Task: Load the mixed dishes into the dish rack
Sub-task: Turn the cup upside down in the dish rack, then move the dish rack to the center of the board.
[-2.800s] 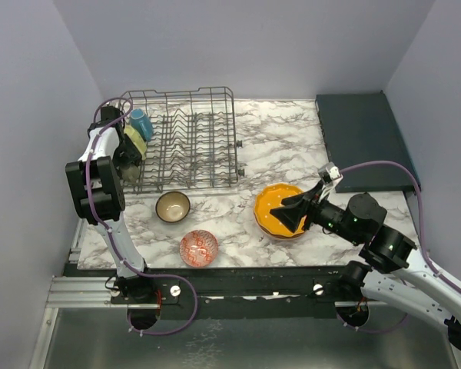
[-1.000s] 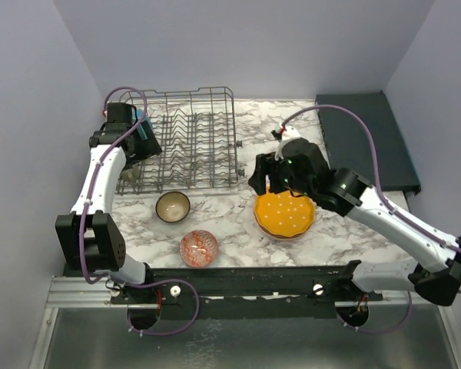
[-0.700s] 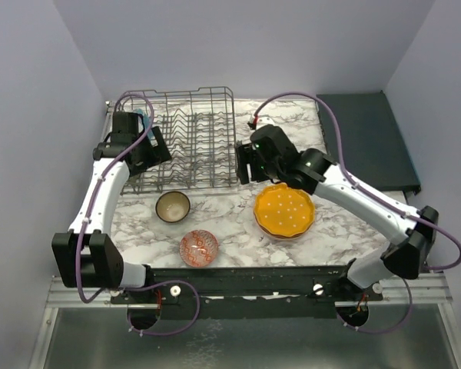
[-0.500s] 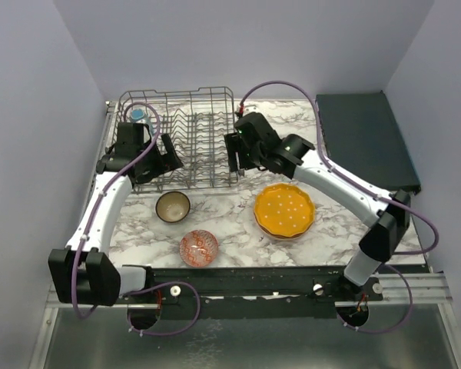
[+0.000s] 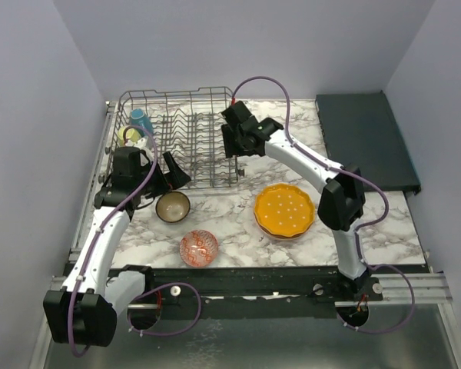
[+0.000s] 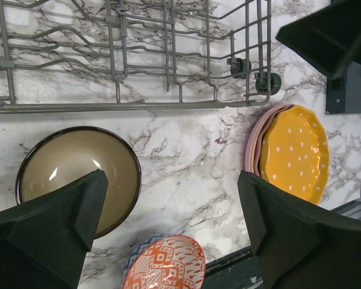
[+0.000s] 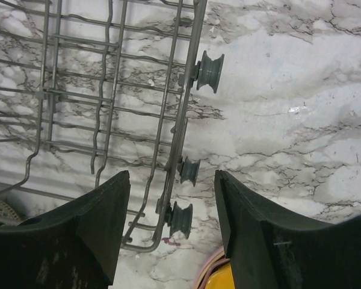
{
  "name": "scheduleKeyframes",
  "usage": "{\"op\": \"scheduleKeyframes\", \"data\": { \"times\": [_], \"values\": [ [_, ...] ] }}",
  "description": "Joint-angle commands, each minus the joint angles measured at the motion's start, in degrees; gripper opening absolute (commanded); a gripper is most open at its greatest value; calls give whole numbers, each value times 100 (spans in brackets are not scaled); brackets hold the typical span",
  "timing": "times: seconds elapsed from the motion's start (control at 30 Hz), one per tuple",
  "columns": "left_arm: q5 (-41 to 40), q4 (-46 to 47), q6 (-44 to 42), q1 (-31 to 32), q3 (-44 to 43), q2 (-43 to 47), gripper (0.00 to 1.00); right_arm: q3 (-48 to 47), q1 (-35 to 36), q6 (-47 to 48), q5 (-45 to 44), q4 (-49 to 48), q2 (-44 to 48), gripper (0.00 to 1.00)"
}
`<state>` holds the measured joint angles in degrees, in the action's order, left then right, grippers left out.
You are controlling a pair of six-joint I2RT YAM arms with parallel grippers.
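Note:
The grey wire dish rack point(image 5: 186, 146) stands at the back left, with a blue mug point(image 5: 140, 120) and a yellow-green mug point(image 5: 129, 135) in its left end. A dark brown bowl point(image 5: 173, 206) and a red-patterned bowl point(image 5: 199, 247) sit in front of it. A blue-patterned band point(image 6: 127, 265) shows on the red bowl point(image 6: 168, 265). The orange dotted plate point(image 5: 284, 210) lies on a pink plate point(image 6: 251, 150). My left gripper point(image 5: 165, 173) is open and empty above the rack's front left corner, by the brown bowl point(image 6: 78, 171). My right gripper point(image 5: 234, 144) is open and empty over the rack's right edge point(image 7: 180, 120). The grey cup is out of view.
A dark flat tray point(image 5: 365, 138) lies at the back right. Grey walls close in the back and both sides. The rack's small wheels point(image 7: 207, 71) stick out on its right side. My right arm passes behind and to the right of the orange plate.
My left gripper has drawn back from the mugs toward the rack's front left. My right arm has swung from the orange plate up to the rack's right edge. The dishes have not moved.

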<state>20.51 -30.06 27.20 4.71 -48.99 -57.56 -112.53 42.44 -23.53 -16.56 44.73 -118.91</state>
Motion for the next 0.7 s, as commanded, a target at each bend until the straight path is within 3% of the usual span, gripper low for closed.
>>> {"op": "scheduleKeyframes", "data": {
  "times": [0.0, 0.43, 0.67],
  "values": [
    [278, 337, 62, 35, 229, 257, 99, -226, -171, -77, -23, 137, -365, 63],
    [161, 389, 97, 70, 566, 548, 99, -822, -372, -33, 135, 71, -1222, 45],
    [84, 391, 119, 77, 609, 663, 99, -958, -419, -3, 188, 25, -1429, 26]
  ]
}}
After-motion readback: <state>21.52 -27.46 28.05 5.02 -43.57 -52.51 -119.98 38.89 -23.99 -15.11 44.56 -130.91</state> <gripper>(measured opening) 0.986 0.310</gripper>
